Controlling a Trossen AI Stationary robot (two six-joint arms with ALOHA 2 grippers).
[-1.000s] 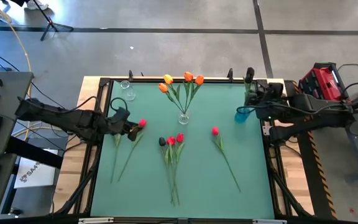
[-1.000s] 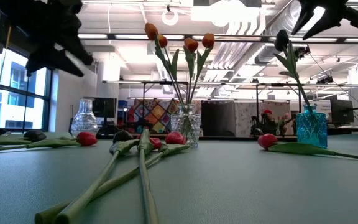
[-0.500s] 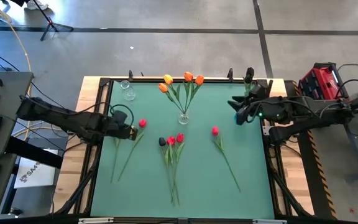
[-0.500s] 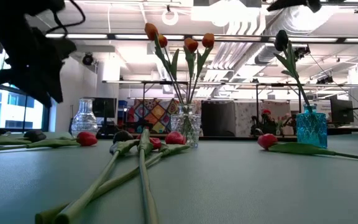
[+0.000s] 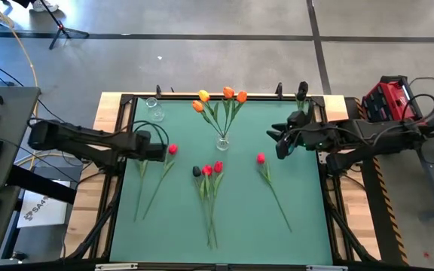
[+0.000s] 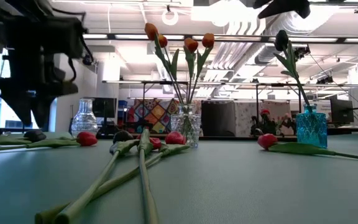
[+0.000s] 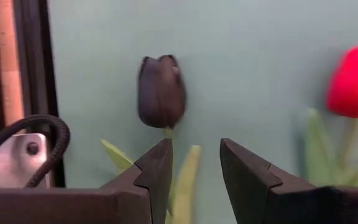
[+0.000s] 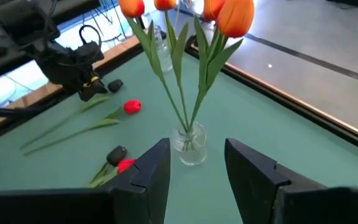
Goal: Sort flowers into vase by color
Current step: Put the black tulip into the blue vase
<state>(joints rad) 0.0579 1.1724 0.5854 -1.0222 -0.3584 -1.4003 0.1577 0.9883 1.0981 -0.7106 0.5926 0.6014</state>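
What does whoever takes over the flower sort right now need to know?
Left gripper: open, low at the table's left, straddling the stem of a dark tulip.
Right gripper: open, empty, above the table facing the clear vase.
Done: orange tulips in the clear vase; one dark tulip in the blue vase.
Left: four red tulips and two dark ones lie on the mat; the back-left vase is empty.
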